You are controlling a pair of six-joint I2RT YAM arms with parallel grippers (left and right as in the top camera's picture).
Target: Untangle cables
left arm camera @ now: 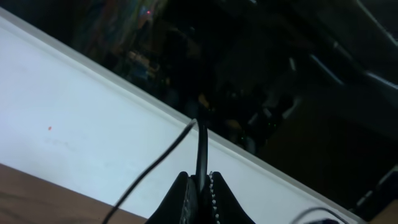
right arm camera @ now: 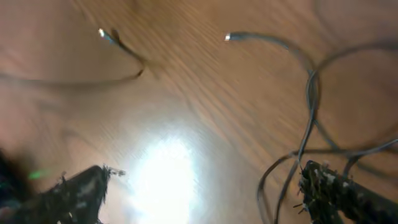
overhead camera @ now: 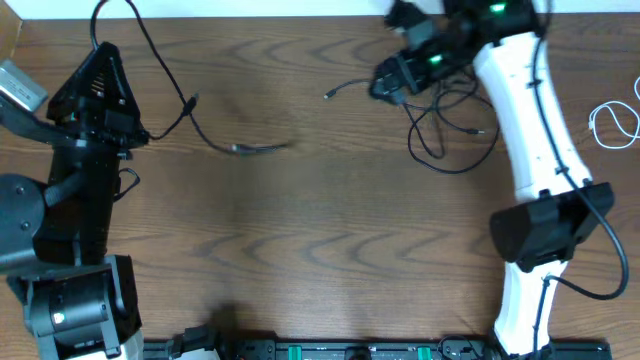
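My left gripper [overhead camera: 100,58] is at the far left, shut on a long black cable [overhead camera: 160,62]. That cable loops up from the jaws and trails right to a plug end [overhead camera: 250,148] on the table. In the left wrist view the jaws [left arm camera: 202,179] pinch this cable [left arm camera: 201,143]. My right gripper [overhead camera: 390,78] is open, above the left side of a loose tangle of black cables [overhead camera: 450,135] with a free end [overhead camera: 332,94]. In the right wrist view the open jaws [right arm camera: 208,180] are spread wide, with cable loops [right arm camera: 311,93] by the right finger. A short white cable [overhead camera: 615,122] lies at the far right.
The wooden table [overhead camera: 330,240] runs to a white back edge [left arm camera: 74,118]. The white right arm [overhead camera: 530,130] crosses the right side, with its thick black base wire [overhead camera: 610,250]. The left arm's black wrist and gripper fill the left side.
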